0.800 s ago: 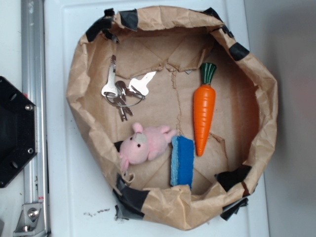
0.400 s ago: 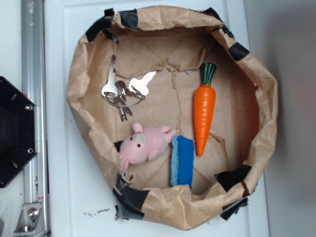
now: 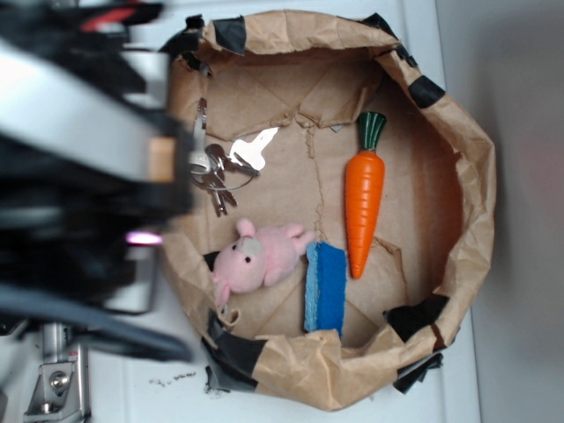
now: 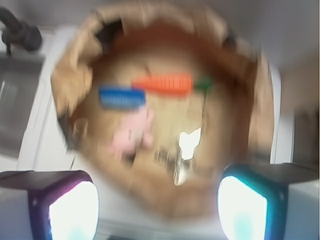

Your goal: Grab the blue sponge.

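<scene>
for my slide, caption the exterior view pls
Blurred robot arm enters at left over a paper-lined bin holding a blue sponge, toy carrot, plush pig and keys.

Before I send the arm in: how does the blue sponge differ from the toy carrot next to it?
The blue sponge is a short blue block with a pale edge; the toy carrot is longer, orange, tapered, with a green top. The sponge lies nearer the paper rim. Both lie lengthwise, roughly parallel.
</scene>
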You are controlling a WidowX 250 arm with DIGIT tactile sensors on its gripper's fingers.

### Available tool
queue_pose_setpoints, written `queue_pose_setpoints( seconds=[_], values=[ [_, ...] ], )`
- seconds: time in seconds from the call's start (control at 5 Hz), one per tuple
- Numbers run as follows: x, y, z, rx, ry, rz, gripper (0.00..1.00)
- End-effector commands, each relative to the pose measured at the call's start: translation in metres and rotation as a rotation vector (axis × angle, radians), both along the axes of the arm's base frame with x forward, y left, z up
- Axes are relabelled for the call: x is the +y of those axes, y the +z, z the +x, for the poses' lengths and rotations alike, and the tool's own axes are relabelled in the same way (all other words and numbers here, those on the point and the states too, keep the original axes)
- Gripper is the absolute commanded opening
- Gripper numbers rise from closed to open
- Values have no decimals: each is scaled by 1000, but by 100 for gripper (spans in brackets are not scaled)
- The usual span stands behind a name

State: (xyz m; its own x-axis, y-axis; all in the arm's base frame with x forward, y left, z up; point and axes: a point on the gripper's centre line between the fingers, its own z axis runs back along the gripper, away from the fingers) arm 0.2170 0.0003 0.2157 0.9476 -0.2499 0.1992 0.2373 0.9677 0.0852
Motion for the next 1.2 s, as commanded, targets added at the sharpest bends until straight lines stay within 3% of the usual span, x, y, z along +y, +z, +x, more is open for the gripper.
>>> queue_pose_setpoints(
  seconds=[0.0,0.2,0.4,0.6,0.8,1.0],
  values=[
    [0,-49,47,31,-341,136,100],
    [0,-75,51,40,-437,106,100],
    [-25,-99,56,3,-590,99,100],
    [-51,-123,54,8,-732,76,100],
    [-66,-137,54,-28,-779,-25,100],
    [-75,-156,49,2,-865,11,100]
  ],
)
